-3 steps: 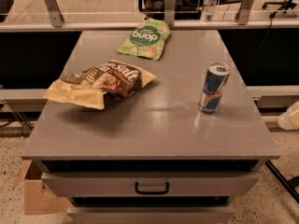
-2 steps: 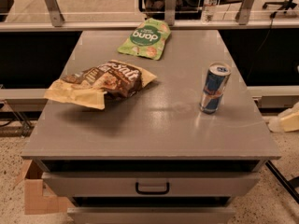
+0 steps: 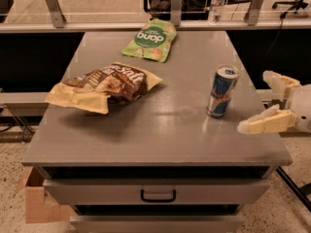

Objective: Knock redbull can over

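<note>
Hand (image 3: 253, 102) released, at three o'clock of redbull can (image 3: 222, 92).
Striking low, we might slide it, not topple it.

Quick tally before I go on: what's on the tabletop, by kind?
Snack bags: 2 (green bag, brown-and-yellow bag)
Cans: 1 (redbull can, upright)
Total: 3
The gripper is off the table's right edge, right of the can, fingers open, not touching it.
</note>
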Controlling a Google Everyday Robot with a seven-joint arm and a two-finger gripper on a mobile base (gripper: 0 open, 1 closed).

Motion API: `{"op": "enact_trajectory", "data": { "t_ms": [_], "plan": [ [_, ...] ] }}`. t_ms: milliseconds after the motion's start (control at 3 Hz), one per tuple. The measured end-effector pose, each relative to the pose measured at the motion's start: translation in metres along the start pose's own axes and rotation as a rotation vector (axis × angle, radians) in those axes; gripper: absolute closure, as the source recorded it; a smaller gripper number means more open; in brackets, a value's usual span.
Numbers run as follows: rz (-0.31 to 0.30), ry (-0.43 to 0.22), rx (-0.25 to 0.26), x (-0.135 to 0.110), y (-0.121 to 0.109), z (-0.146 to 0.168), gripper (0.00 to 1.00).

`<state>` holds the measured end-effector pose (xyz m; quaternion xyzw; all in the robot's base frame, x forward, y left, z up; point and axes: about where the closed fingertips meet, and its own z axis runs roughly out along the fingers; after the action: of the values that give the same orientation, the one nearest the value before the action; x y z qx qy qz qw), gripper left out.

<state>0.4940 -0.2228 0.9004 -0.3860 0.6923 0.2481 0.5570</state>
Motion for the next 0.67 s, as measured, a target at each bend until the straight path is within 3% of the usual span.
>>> {"op": "enact_trajectory", "data": {
  "t_ms": [333, 667],
  "plan": [
    [-0.001, -0.068, 0.006, 0.000, -0.004, 0.033, 0.06],
    [0.000, -0.093, 0.009, -0.001, -0.008, 0.054, 0.21]
  ]
}}
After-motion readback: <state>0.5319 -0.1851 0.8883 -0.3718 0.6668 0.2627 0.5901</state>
